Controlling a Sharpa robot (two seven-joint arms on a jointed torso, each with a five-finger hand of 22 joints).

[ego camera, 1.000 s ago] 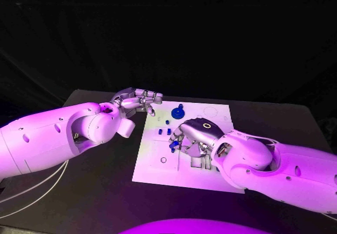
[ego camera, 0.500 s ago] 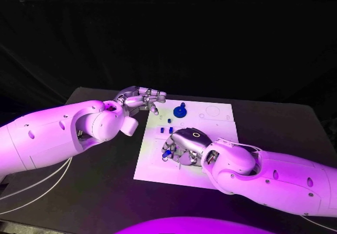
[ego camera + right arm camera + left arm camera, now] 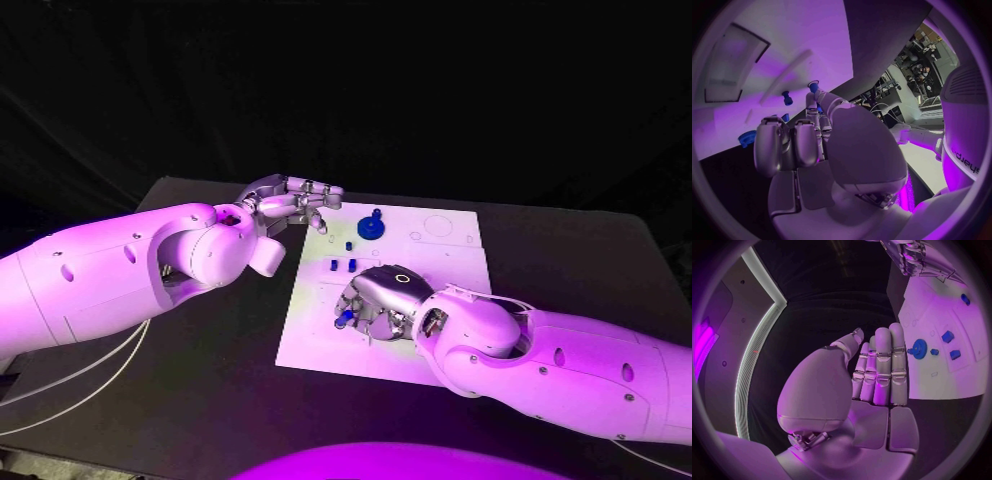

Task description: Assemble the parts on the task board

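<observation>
Black table (image 3: pixel 216 380) under the purple wash, white board (image 3: pixel 440 250) dead centre, and the right robot hand (image 3: pixel 378 305) has come down and toward the near-left part of the board over the last second, from a spot further up the plate. It now hovers low with a small blue part (image 3: pixel 343 320) pinched at its fingertips, just off the left side of the hand; the right wrist view shows that same blue piece at a fingertip (image 3: pixel 813 88) close over the white surface, with another blue peg (image 3: pixel 787 97) standing just beyond it. That reads as a carry nearly finished: the part looks lined up for seating, though I cannot tell whether it is touching the board yet. The left robot hand (image 3: pixel 296 203) has hardly budged, parked off the board's far-left corner, fingers straight and together, holding nothing. Just beside it sits the blue gear (image 3: pixel 369 231), and three small blue pieces (image 3: pixel 340 266) lie between the two hands, unplaced.
</observation>
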